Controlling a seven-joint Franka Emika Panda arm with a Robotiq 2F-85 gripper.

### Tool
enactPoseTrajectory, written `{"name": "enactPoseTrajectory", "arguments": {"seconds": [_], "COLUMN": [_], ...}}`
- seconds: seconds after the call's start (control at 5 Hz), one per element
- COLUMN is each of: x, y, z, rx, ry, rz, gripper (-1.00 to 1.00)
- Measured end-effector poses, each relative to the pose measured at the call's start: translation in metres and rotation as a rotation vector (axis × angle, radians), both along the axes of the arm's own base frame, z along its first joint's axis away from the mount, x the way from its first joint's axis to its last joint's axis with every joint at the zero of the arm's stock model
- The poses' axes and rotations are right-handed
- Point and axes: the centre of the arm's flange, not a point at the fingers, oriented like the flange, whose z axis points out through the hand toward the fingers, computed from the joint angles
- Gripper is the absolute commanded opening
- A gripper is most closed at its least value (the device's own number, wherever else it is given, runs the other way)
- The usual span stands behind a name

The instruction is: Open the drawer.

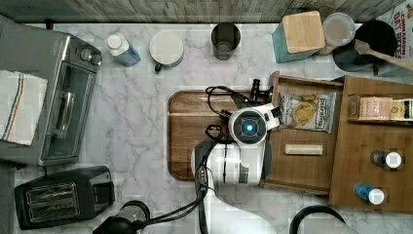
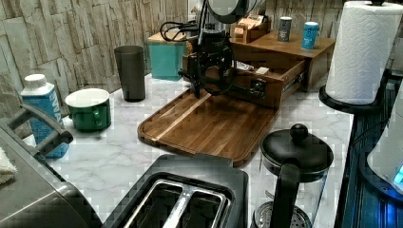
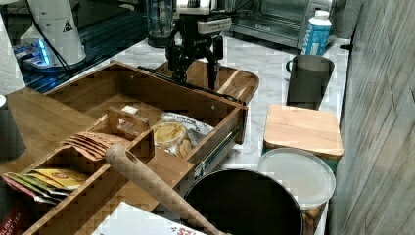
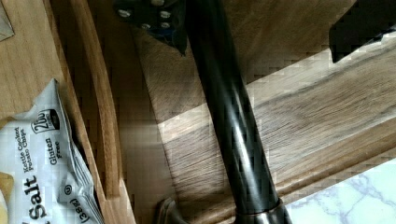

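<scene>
The brown wooden drawer (image 1: pixel 304 168) stands pulled out from its wooden cabinet (image 1: pixel 355 161), over the edge of a wooden tray. Its black bar handle (image 4: pixel 233 130) runs across the drawer front (image 3: pixel 161 95). My gripper (image 3: pixel 195 73) hangs over that front, open, with one finger on each side of the handle. In the wrist view one fingertip (image 4: pixel 156 21) sits right beside the bar and the other fingertip (image 4: pixel 364 23) stands well apart from it. Inside the drawer lie a chip bag (image 1: pixel 307 111) and a pale bar (image 1: pixel 303 149).
The flat wooden tray (image 1: pixel 190 146) lies under my arm. A toaster oven (image 1: pixel 44 97) and a toaster (image 1: pixel 63 195) stand at the top view's left. A dark cup (image 1: pixel 225 39), a green mug (image 1: pixel 166 48) and a teal canister (image 1: pixel 299 34) line the back wall. A French press (image 2: pixel 294 161) and a paper towel roll (image 2: pixel 363 47) stand nearby.
</scene>
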Motion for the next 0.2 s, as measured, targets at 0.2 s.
{"name": "enactPoseTrajectory", "arguments": {"seconds": [0.2], "x": [0.0], "y": [0.0], "z": [-0.0001], "rx": [0.0], "ry": [0.0], "rz": [0.0], "gripper": [1.0]}}
